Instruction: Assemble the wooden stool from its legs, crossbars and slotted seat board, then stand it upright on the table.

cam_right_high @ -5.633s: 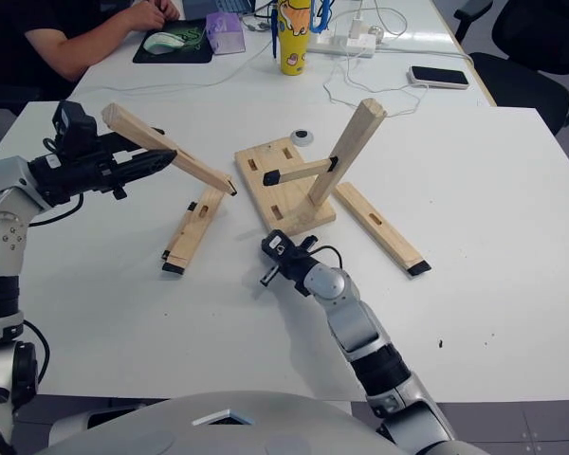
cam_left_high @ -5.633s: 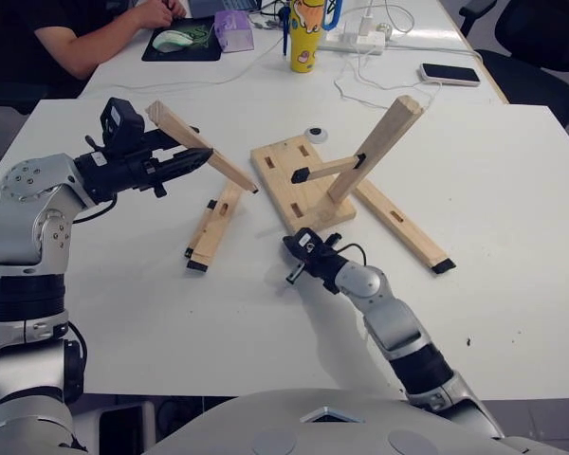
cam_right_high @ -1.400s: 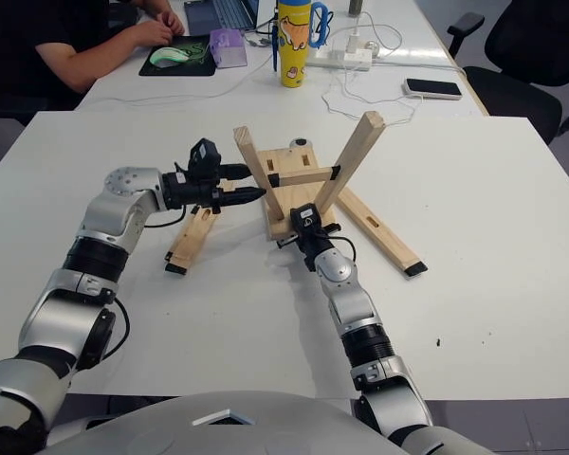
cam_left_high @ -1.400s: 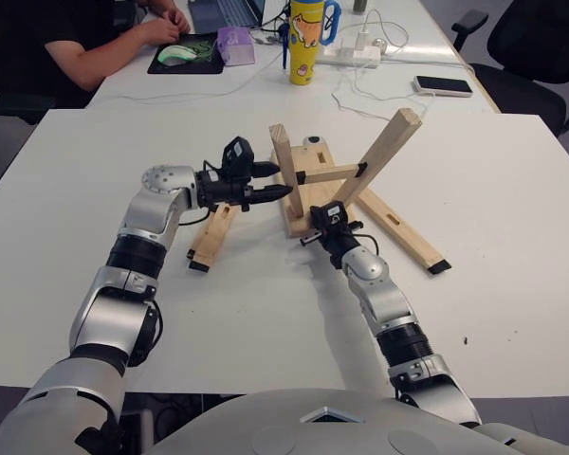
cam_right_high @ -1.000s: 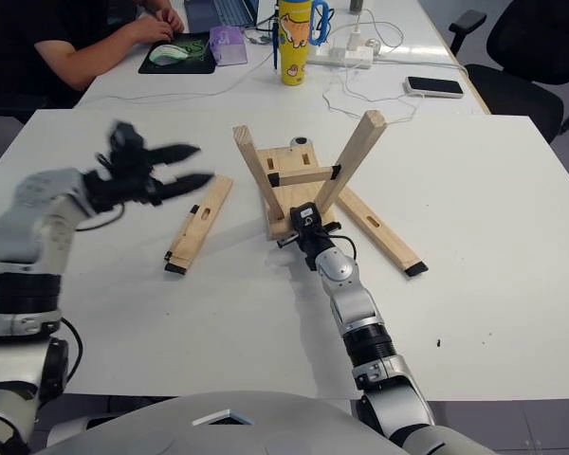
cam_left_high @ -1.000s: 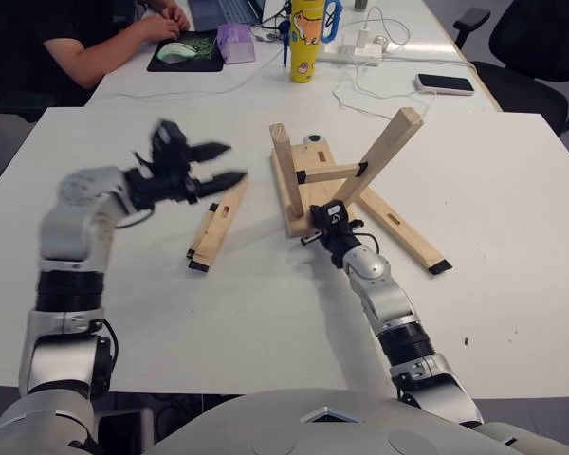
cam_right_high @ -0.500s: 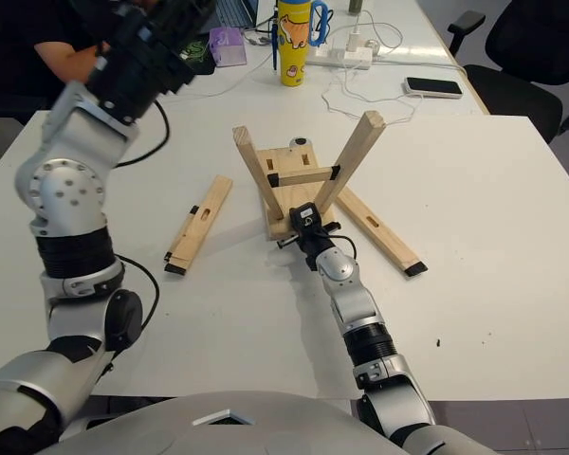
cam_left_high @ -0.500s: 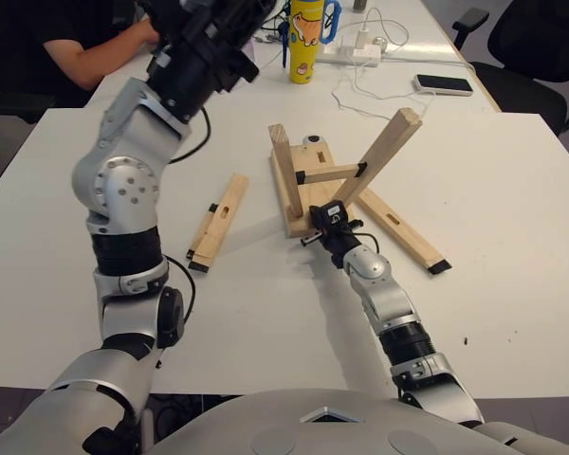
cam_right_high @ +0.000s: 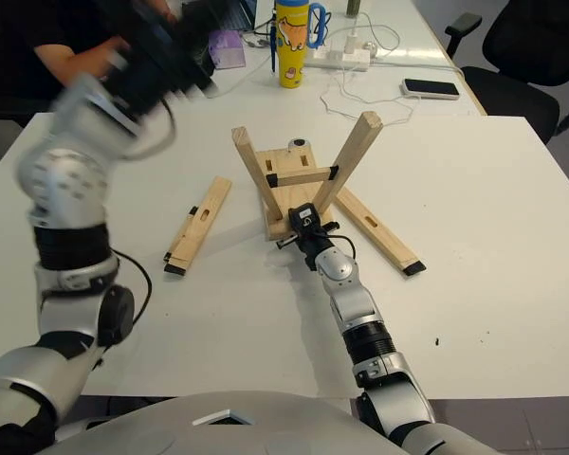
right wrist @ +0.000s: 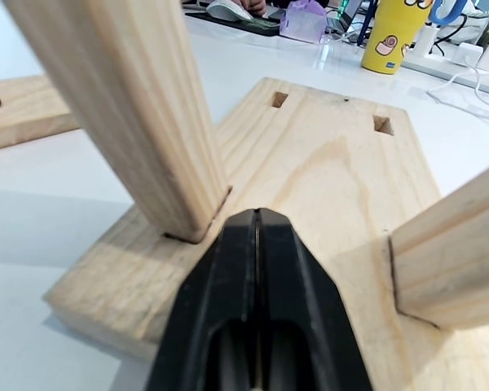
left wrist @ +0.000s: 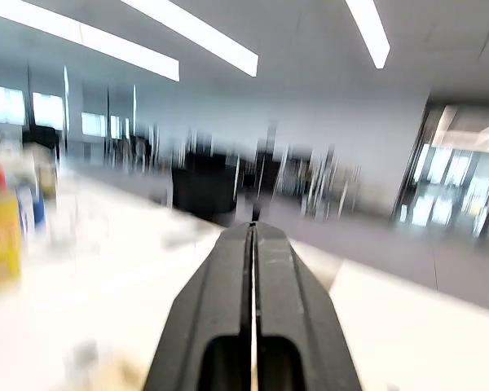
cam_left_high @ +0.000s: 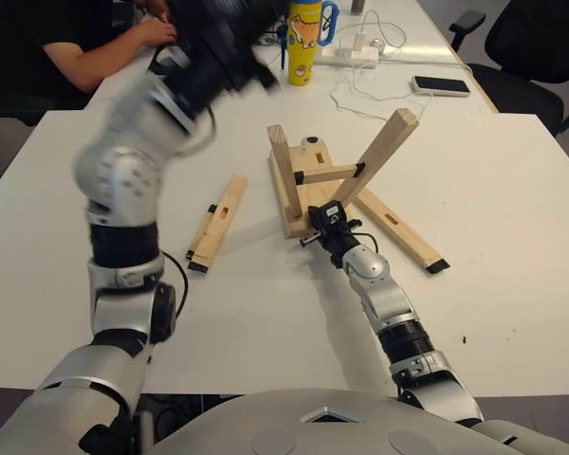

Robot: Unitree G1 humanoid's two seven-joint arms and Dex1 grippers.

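Though the yellow mug (cam_left_high: 306, 28) on the far desk (cam_left_high: 408, 62) carries a cartoon figure, its lettering is too small to read. White table (cam_left_high: 512, 190): slotted seat board (right wrist: 326, 155) lies flat, upright leg (cam_left_high: 283, 169) and tilted leg (cam_left_high: 384, 152) seated in it, crossbar (cam_left_high: 328, 174) between them. Loose leg (cam_left_high: 218, 218) lies left of the board, second loose leg (cam_left_high: 398, 227) right, partly hidden. Right gripper (right wrist: 257, 216) clenched, empty, tips over the board. Left gripper (left wrist: 253, 232) raised, blurred, fingers pressed together, holding nothing.
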